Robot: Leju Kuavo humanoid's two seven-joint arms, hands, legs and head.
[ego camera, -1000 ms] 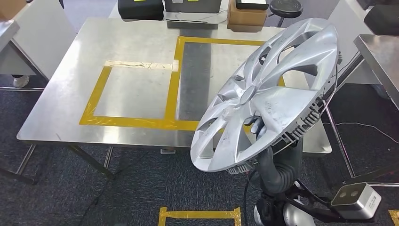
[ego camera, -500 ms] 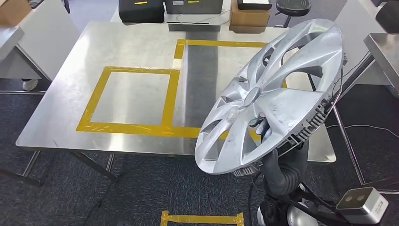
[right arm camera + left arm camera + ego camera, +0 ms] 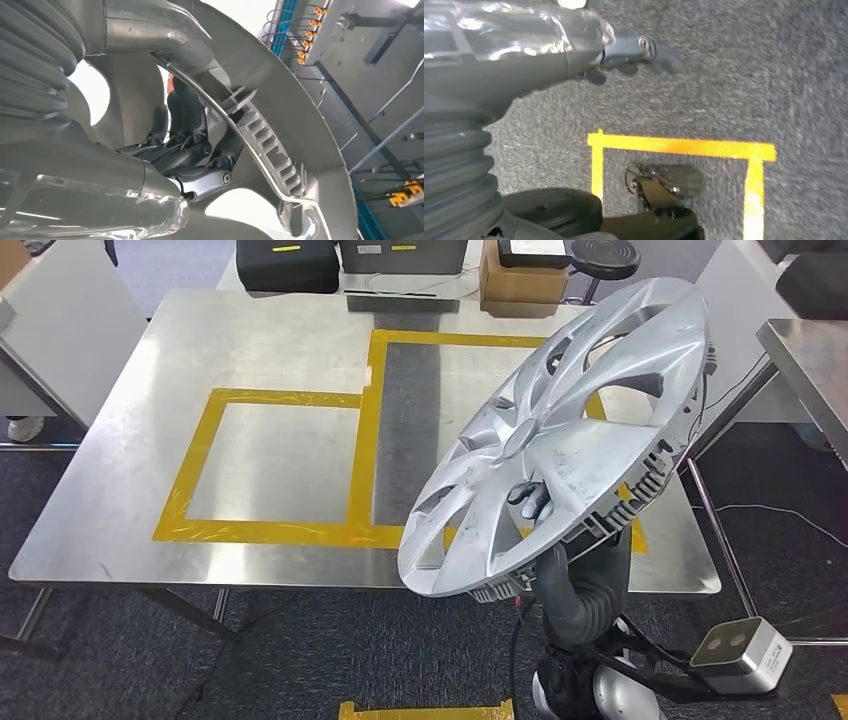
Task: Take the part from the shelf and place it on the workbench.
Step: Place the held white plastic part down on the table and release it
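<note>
The part is a large silver wheel cover [image 3: 580,430], tilted on edge in front of me at the right. My right hand [image 3: 531,502] grips it from behind, with dark fingers poking through a gap between spokes near the lower rim. In the right wrist view the hand [image 3: 192,150] clasps the ribbed inner rim of the cover [image 3: 272,150]. The cover hangs over the near right corner of the steel workbench [image 3: 280,340]. My left hand [image 3: 644,50] hangs over the carpet with nothing in it and its fingers apart.
Yellow tape marks two rectangles [image 3: 365,440] on the bench top. Black cases [image 3: 288,265] and a cardboard box [image 3: 520,280] stand along its far edge. Another steel table [image 3: 810,360] is at the right. Yellow tape [image 3: 684,147] marks the carpet.
The whole view has shifted, so the camera moved: the bench now sits a little closer. The wheel cover stays in my right hand, at about the same place in the picture.
</note>
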